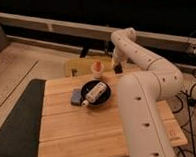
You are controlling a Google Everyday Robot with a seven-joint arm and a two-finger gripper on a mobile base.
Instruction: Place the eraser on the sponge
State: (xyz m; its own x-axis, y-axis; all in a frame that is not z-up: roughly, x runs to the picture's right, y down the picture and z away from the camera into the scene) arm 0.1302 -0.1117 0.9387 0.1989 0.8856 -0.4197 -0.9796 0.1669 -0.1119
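Though closed, pincer (117,68) beyond bowl (106,93)

Warm, dim light is spreading across the wooden desk (84,126) while the room behind is lying in darkness. The white arm (151,74) is catching a soft glow, and the closed tool (117,67) is hanging shadowed at the desk's far edge.

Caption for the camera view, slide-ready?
Arm reaches across wooden table, gripper shut at its far edge; sponge lies beside black bowl holding a white cylinder.
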